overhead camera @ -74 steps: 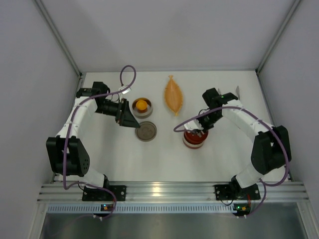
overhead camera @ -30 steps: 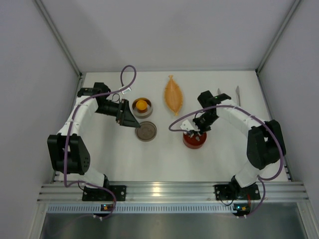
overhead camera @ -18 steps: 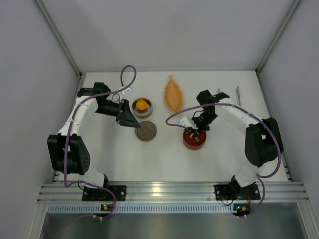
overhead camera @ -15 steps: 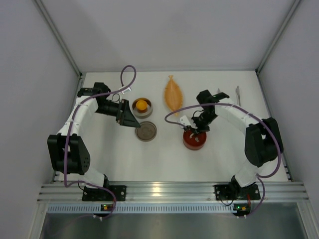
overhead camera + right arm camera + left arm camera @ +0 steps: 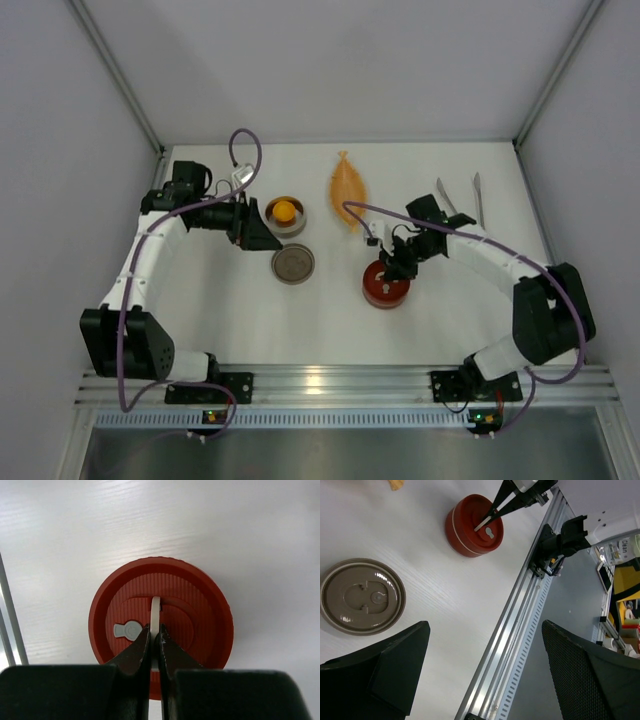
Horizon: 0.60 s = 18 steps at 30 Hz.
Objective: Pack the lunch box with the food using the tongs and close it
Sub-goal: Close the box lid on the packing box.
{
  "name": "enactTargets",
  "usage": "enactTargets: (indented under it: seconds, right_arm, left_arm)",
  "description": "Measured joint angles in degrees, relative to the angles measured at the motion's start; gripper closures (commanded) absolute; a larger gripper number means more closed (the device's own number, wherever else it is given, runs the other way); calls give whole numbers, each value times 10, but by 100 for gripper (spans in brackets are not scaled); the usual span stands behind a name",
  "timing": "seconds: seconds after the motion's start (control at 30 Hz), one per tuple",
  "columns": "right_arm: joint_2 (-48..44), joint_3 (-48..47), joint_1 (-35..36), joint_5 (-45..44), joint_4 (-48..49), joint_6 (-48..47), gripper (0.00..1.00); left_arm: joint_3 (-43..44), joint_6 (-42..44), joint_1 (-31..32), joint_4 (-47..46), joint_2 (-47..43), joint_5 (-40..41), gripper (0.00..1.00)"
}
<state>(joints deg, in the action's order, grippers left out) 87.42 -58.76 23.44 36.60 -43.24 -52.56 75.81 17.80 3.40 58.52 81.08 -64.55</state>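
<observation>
Currently right gripper is pinched shut on the thin white tab of the round red ribbed lid. The tab may slip and the lid tilt. Slim silver tongs lie behind-right of it, round orange-yellow food piece well left. Left gripper gapes wide, empty.

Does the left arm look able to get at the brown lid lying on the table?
Probably yes: the left tool is open and empty, close beside the brown lid, with nothing lying between them.
</observation>
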Motion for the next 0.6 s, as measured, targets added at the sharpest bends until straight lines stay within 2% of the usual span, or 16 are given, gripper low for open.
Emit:
enactTargets:
  seconds: [0.2,0.33,0.47,0.6]
  right_arm:
    - [-104,129,-1,-19,154,242,100]
    - [-124,156,9,-66,212,385,100]
    - [-122,156,49,-142,249,483,100]
    - [-129,166,92,-187,274,529,100]
  left_arm:
    - [-48,-101,-1,-100,-41,40,2]
    - [-52,-140,-2,-140,-44,56,2]
    - [-56,-157,-3,-163,-45,70,2]
    - [-70,-162,-3,-170,-45,86,2]
